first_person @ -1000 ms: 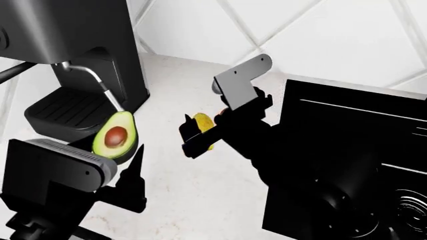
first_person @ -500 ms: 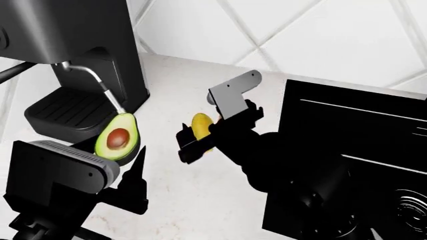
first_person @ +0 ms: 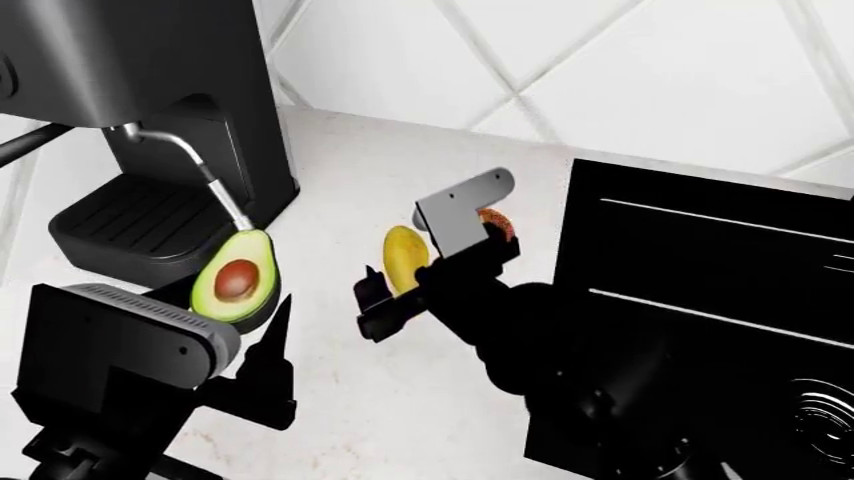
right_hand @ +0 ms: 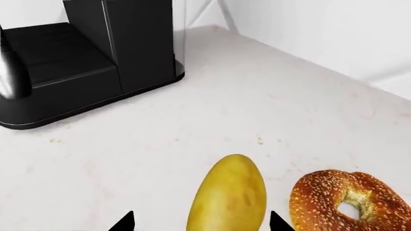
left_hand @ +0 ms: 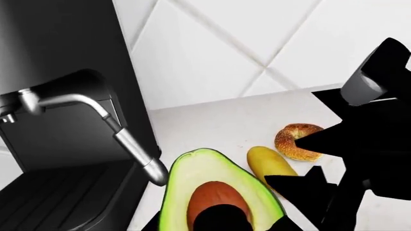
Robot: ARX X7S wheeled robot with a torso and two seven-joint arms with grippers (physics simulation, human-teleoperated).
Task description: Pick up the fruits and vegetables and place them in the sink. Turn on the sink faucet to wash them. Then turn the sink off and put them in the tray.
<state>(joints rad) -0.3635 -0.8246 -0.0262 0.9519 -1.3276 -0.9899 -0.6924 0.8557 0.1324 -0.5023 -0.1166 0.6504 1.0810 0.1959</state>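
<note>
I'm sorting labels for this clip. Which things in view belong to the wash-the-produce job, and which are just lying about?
Part of the job:
- halved avocado, held in the left gripper
- yellow fruit on the counter, between the right gripper fingers
- sink

Just lying about:
- seeded bagel beside the yellow fruit
- coffee machine
</note>
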